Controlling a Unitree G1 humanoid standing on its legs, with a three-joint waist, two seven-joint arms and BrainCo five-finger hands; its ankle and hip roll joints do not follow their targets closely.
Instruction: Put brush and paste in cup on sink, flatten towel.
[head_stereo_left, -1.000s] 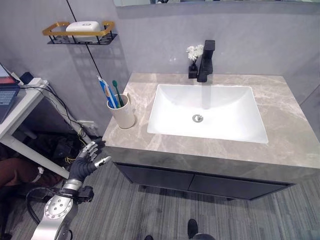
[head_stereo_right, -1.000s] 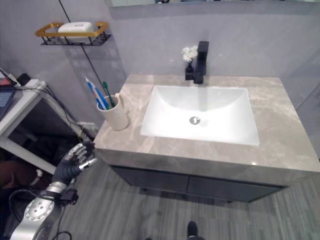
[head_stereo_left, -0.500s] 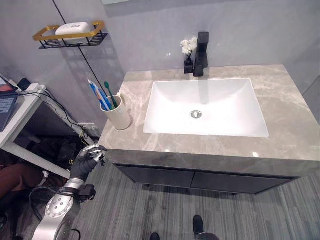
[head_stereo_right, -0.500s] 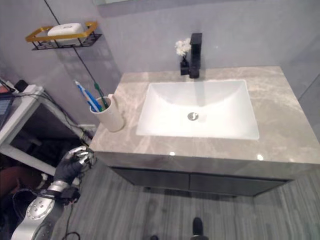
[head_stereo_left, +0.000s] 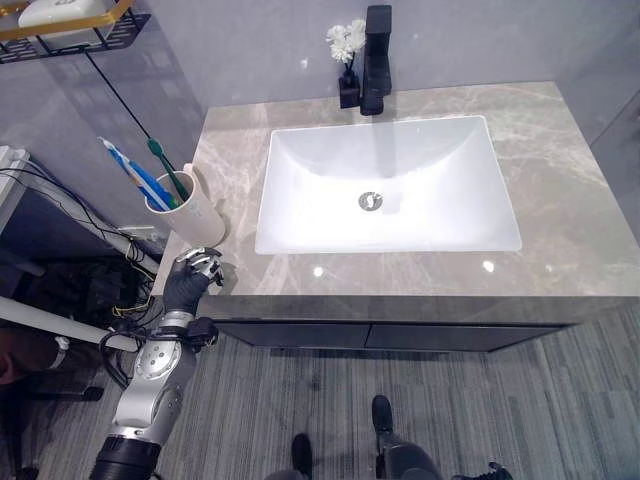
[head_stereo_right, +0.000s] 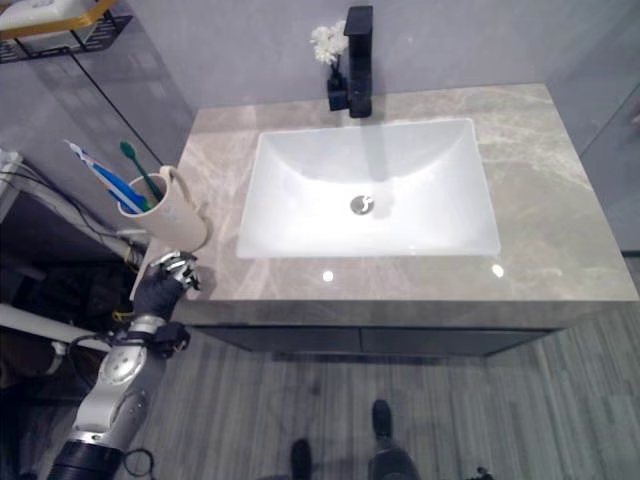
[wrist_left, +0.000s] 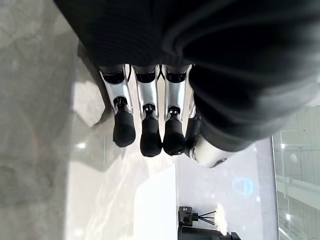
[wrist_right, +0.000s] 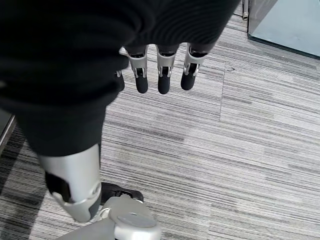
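A beige cup (head_stereo_left: 192, 212) stands at the front left of the grey marble counter (head_stereo_left: 570, 200). A green toothbrush (head_stereo_left: 165, 165) and a blue-and-white toothpaste tube (head_stereo_left: 135, 172) stick out of it. My left hand (head_stereo_left: 186, 283) is at the counter's front-left corner, just in front of the cup and apart from it. Its fingers (wrist_left: 145, 135) are relaxed over the stone and hold nothing. My right hand (wrist_right: 160, 75) hangs over the grey plank floor with loose, empty fingers.
The white basin (head_stereo_left: 440, 200) is set in the middle of the counter. Behind it stand a black faucet (head_stereo_left: 376, 45) and a small vase of white flowers (head_stereo_left: 347, 45). A gold-rimmed wall shelf (head_stereo_left: 60, 20) with soap hangs at upper left. Cables and a white desk lie left of the cabinet.
The camera has moved closer over the sink. My left hand moved from beside the cabinet to the counter's front-left corner, and its spread fingers drew together.
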